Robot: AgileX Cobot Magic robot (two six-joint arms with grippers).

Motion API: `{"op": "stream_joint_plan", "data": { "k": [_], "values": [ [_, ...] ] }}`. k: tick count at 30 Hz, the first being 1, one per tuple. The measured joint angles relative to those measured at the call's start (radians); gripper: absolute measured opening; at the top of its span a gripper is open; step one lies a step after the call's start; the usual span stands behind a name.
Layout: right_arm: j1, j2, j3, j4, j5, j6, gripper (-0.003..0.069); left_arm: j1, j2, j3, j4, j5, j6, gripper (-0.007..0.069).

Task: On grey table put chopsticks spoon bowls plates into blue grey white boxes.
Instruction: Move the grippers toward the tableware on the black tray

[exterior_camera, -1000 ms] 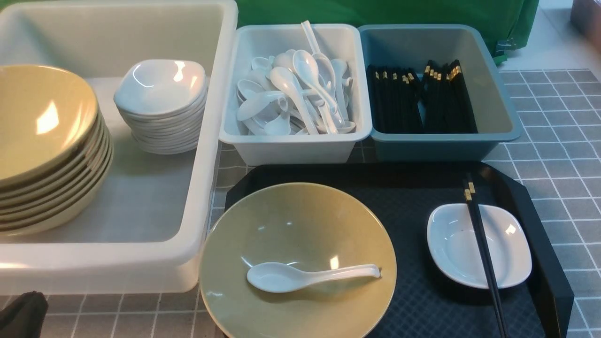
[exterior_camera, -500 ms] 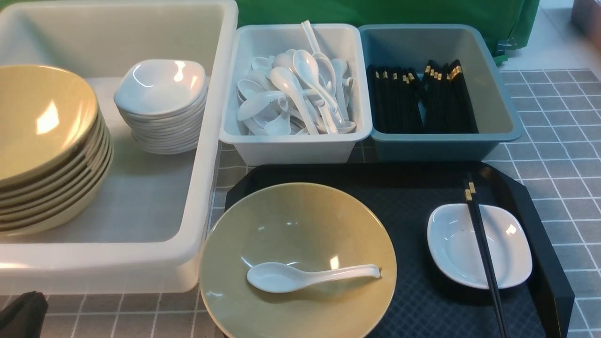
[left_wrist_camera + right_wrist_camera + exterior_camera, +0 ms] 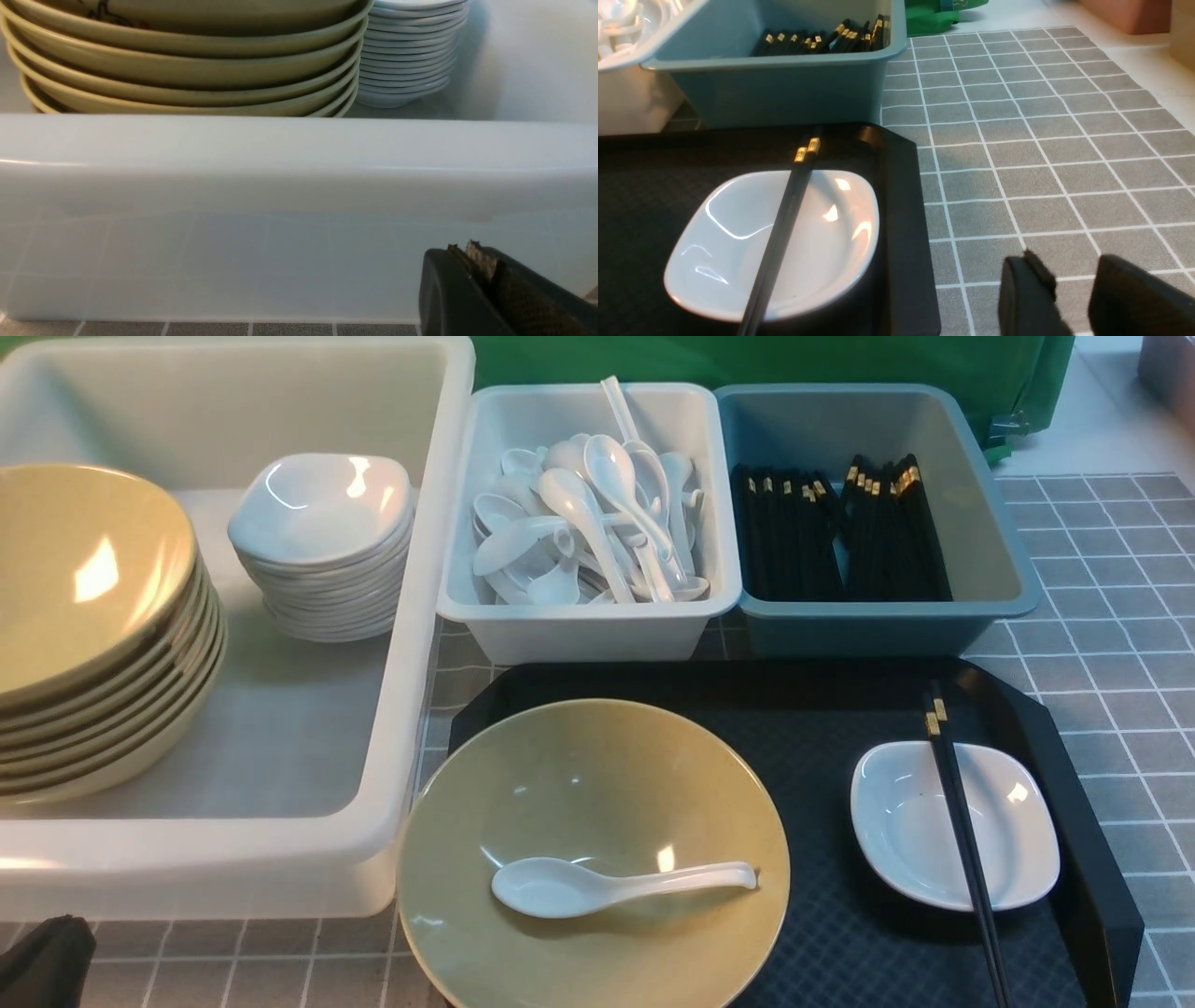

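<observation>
At the far left the left gripper (image 3: 468, 254) sits low outside the big translucent white tub (image 3: 187, 873), its textured black fingers pressed together on nothing; the front view gives no clear sight of it. Inside the tub, glossy olive-yellow stacked bowls (image 3: 84, 597) tilt beside a column of stacked plates (image 3: 317, 513), small rounded-square white dishes (the left wrist camera shows their rims edge-on, the lowest ones showing just above the tub's rim). Next comes the pale grey-white box (image 3: 579, 637) with a heap of spoons (image 3: 597, 513), then the teal-blue box (image 3: 878, 633) holding bundled chopsticks (image 3: 840, 546), black with gold bands. In front, on the textured black tray (image 3: 822, 728), a loose bowl (image 3: 560, 775) reaches past the tray's left edge, cut off below, with the white spoon (image 3: 597, 887) lying in it. To its right a single plate (image 3: 896, 831) carries the pair of chopsticks (image 3: 954, 803) across it, tips out of frame. The right gripper (image 3: 1071, 273), seen only by its own camera, hangs with jaws apart and empty beside the tray, over the gridded grey table (image 3: 1102, 569).
</observation>
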Motion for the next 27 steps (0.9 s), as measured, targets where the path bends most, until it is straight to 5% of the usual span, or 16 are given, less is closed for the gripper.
{"op": "stream_joint_plan", "data": {
  "k": [27],
  "values": [
    [0.000,0.000,0.000,0.000,0.000,0.001,0.0238,0.000,0.000,0.000,0.031,-0.021,0.000,-0.0008]
  ]
}}
